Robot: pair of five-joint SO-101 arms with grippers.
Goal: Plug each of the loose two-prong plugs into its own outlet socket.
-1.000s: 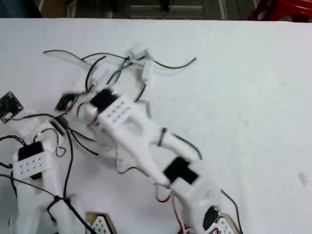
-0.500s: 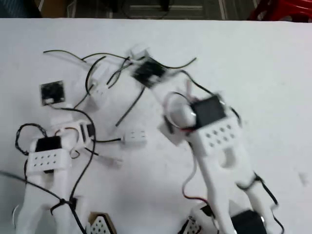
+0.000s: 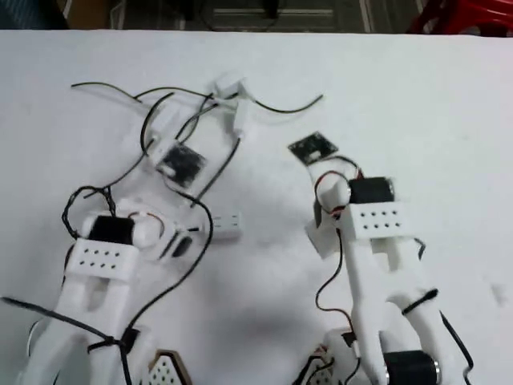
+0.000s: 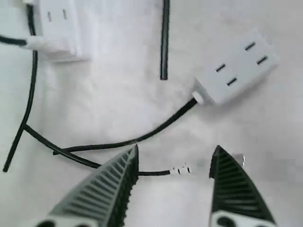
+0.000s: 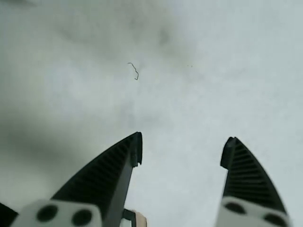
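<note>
Left gripper (image 4: 176,153) open, jaws straddling the plug (image 4: 183,169) at the end of its black cord (image 4: 154,173). Best, I judge, to drop straight down, close on the plug body rather than the cord, then line the prongs up with the socket (image 4: 236,66) just ahead of the fingertips. Right gripper (image 5: 182,146) open and empty over bare white table (image 3: 417,96); past the table's far edge, dark floor (image 3: 160,14) and something red (image 3: 469,14).
</note>
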